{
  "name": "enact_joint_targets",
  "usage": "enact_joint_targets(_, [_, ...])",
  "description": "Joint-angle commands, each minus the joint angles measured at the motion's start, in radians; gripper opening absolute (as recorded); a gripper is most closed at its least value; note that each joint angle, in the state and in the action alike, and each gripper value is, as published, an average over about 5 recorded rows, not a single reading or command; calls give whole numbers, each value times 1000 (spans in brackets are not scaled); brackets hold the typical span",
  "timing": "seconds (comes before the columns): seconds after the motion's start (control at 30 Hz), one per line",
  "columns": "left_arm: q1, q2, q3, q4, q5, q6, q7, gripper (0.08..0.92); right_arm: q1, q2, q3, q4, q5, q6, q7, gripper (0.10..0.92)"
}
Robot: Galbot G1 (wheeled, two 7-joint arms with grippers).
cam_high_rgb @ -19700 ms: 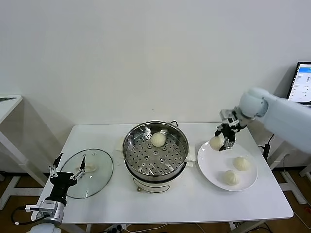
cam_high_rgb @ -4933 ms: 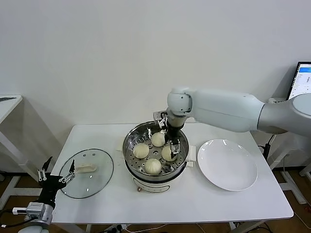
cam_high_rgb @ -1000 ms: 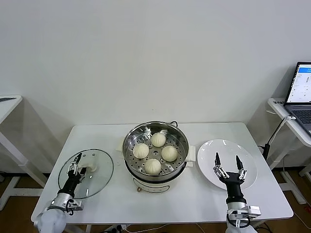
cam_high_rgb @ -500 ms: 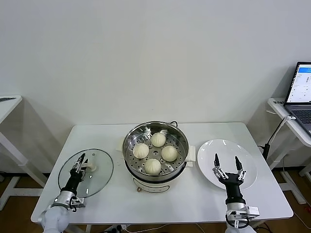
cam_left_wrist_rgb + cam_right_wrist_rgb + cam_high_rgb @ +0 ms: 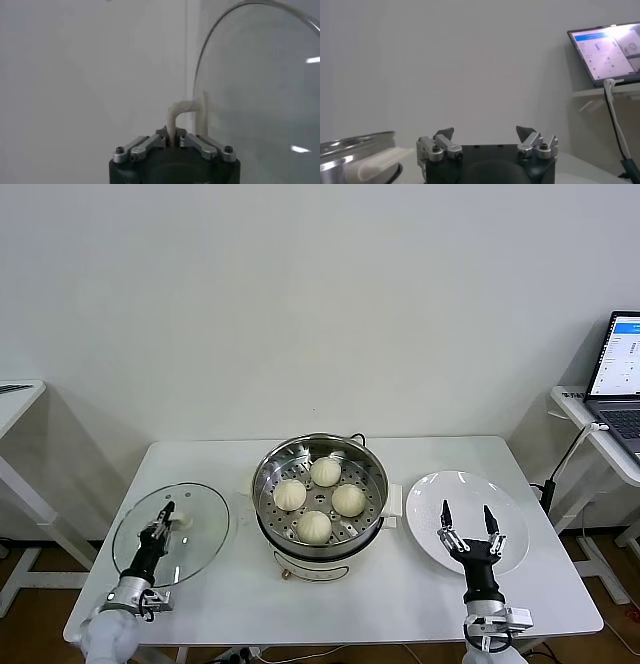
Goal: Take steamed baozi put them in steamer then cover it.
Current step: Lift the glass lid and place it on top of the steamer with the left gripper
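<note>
Left hand (image 5: 158, 524) is clamping the cream handle (image 5: 181, 116) of the round clear glass lid (image 5: 172, 532), now lifting off the tabletop (image 5: 240, 594). Four cream-white pleated baozi (image 5: 314, 526) sit in the shiny round steel steamer (image 5: 320, 492) to its right, awaiting cover; right hand (image 5: 472, 527), open, is idling over the flat white plate (image 5: 467, 522).

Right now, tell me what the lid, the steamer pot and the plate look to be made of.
Lid: clear glass, since the table shows through it; its pale handle, pinched by the left gripper, looks like plastic or silicone.
Steamer: shiny polished metal, probably stainless steel, with a perforated tray under four baozi.
Plate: glossy white, likely ceramic or melamine.
</note>
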Motion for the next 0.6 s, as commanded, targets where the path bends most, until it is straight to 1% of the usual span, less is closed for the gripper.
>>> enact_joint_targets(0.03, [106, 39, -53, -372, -151, 111, 94, 190, 2, -1, 2, 4, 3, 1, 1, 823])
enact_joint_targets(0.1, [140, 66, -57, -481, -223, 185, 155, 190, 4, -2, 1, 8, 5, 0, 1, 823])
enact_joint_targets(0.17, [175, 105, -37, -598, -310, 284, 233, 190, 6, -3, 1, 11, 7, 0, 1, 823])
enact_joint_targets(0.3, [214, 194, 59, -783, -410, 463, 366, 190, 8, -4, 4, 12, 14, 3, -2, 823])
enact_joint_targets(0.37, [212, 234, 137, -835, -421, 541, 412, 190, 6, -4, 8, 9, 16, 7, -4, 823])
enact_joint_targets(0.43, [196, 259, 225, -867, -411, 610, 446, 190, 1, -4, 11, 8, 18, 11, -5, 823])
enact_joint_targets(0.53, [150, 274, 375, -878, -360, 687, 480, 190, -7, -4, 18, 11, 21, 15, -7, 823])
enact_joint_targets(0.6, [107, 276, 477, -863, -318, 721, 493, 190, -11, -3, 23, 14, 20, 15, -7, 823])
